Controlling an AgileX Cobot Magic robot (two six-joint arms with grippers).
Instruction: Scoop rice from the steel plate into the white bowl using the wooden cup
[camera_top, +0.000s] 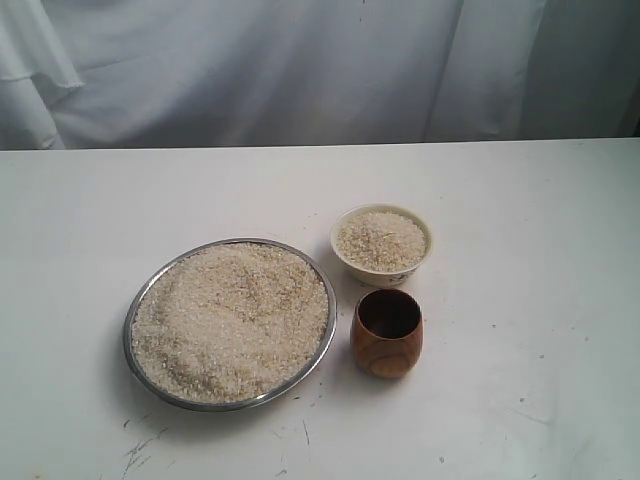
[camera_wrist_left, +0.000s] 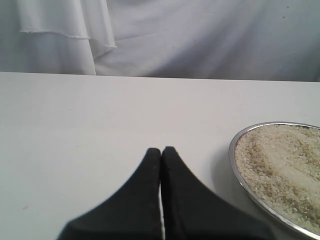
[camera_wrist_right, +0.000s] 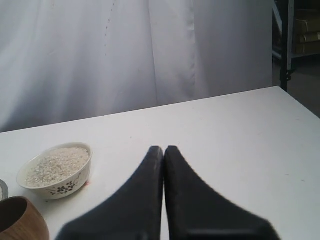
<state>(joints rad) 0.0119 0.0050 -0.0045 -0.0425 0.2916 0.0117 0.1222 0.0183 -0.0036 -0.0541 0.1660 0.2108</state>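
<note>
The steel plate (camera_top: 137, 303) lies on the table at centre left, heaped with rice (camera_top: 232, 320). The white bowl (camera_top: 381, 270) stands behind and to the right of it, also filled with rice. Just in front of the bowl the wooden cup (camera_top: 387, 335) stands upright and looks empty inside. Neither gripper shows in the exterior view. My left gripper (camera_wrist_left: 161, 150) is shut and empty, over bare table beside the plate's rim (camera_wrist_left: 235, 159). My right gripper (camera_wrist_right: 164, 149) is shut and empty, apart from the bowl (camera_wrist_right: 56, 172) and the cup (camera_wrist_right: 22, 221).
A white table (camera_top: 520, 220) carries everything, with a white cloth backdrop (camera_top: 300, 70) hanging behind its far edge. Dark scuffs mark the table's front (camera_top: 140, 445). In the right wrist view the table's corner (camera_wrist_right: 280, 90) and a dark frame (camera_wrist_right: 287, 40) show beyond it.
</note>
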